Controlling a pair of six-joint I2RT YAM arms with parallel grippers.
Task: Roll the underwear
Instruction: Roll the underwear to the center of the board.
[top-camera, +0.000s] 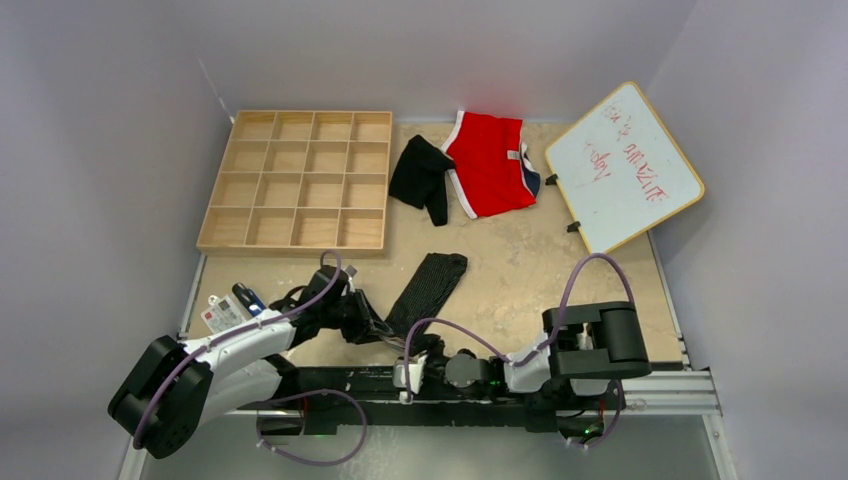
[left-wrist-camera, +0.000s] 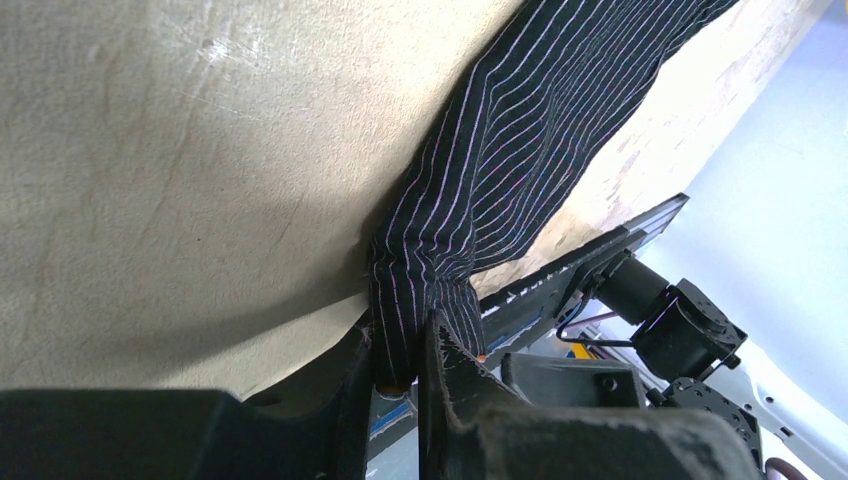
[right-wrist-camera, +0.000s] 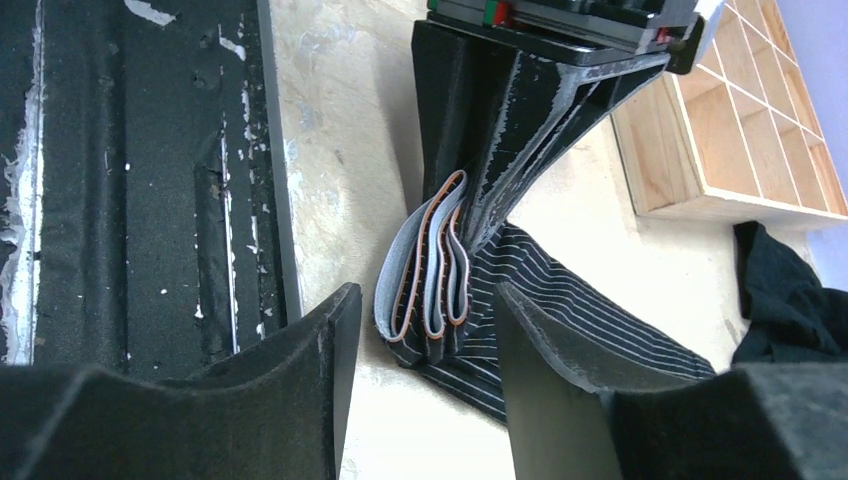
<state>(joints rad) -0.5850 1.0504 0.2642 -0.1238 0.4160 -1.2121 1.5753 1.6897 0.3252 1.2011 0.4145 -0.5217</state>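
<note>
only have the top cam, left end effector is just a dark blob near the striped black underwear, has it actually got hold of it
Observer: Yes. The left wrist view shows the left end effector shut on a bunched end of the striped underwear.
Operator: and the right one, open or shut
Observer: Open. In the right wrist view, the right end effector has one finger on each side of that same pinched end, with gaps showing.
Operator: does that end look rolled
Observer: It looks more folded. The grey waistband, edged in orange, sits in several stacked loops just below the left fingers.
</note>
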